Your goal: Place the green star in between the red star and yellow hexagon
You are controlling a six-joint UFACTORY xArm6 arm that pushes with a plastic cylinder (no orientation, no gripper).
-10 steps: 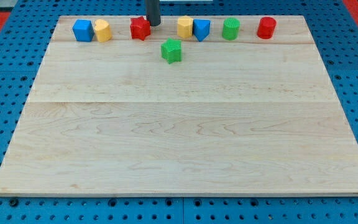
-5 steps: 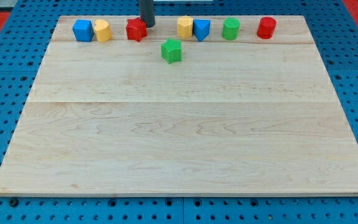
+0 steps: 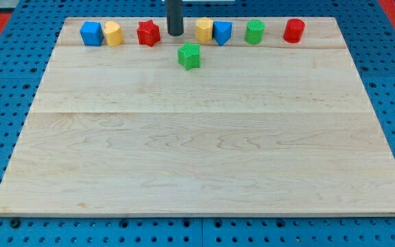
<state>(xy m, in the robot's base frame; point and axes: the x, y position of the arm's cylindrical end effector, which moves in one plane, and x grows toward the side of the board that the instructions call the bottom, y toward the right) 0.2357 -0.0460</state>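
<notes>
Our tip (image 3: 175,33) stands between the red star (image 3: 148,33) and the yellow hexagon (image 3: 204,30), touching neither. The green star (image 3: 189,55) lies just below that gap on the table (image 3: 197,137). We carry no claw.

Quick count of what's on the wooden board (image 3: 204,165): eight blocks total. Two blue ones, a cube (image 3: 90,32) and another blue block (image 3: 222,32). Two yellow, one yellow block (image 3: 113,33) plus a yellow hexagon (image 3: 204,29). Two red, a red star (image 3: 148,33) and a red cylinder (image 3: 293,30). Two green, a green star (image 3: 189,55) and a green cylinder (image 3: 254,31). So two of every colour, four colours. And one dark rod, my tip (image 3: 175,33).
</notes>
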